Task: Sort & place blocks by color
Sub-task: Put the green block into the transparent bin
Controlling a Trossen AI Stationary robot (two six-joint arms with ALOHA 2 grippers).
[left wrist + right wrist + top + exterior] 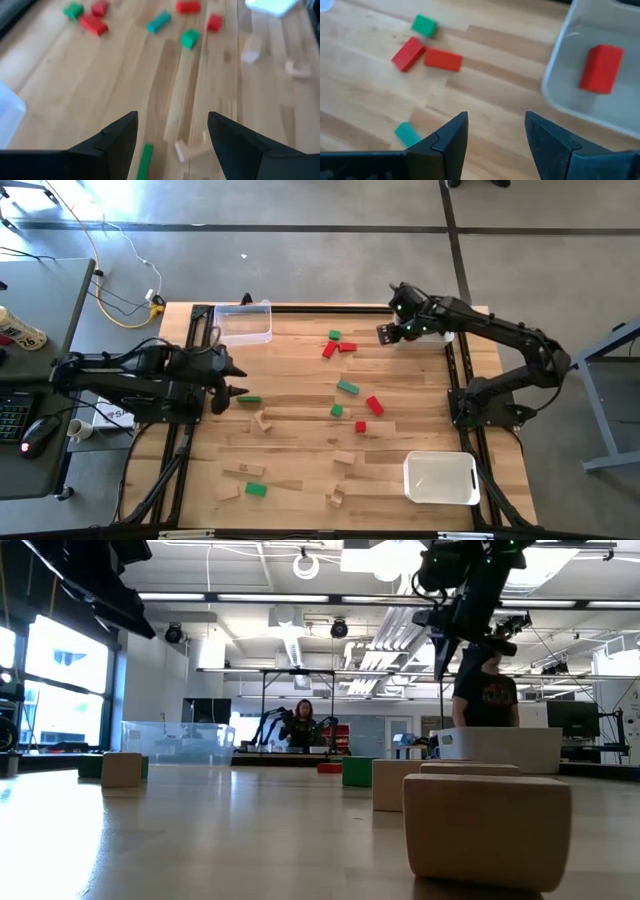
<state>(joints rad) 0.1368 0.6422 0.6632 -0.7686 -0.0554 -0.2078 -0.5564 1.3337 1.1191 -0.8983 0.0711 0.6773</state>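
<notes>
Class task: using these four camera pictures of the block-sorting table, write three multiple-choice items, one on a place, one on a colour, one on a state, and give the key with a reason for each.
1. Where is the bin that holds a red block?
A. beside the right gripper
B. under the left gripper
C. at the table's middle

2. What colour is the bar lying just ahead of the left gripper?
A. red
B. green
C. plain wood

3. How do the right gripper's jaws stand?
A. shut on a red block
B. shut on a green block
C. open and empty

Key:
1 A: the right wrist view shows the red block in a bin next to the right gripper.
2 B: the green bar lies by the left gripper.
3 C: nothing sits between the jaws.
</notes>
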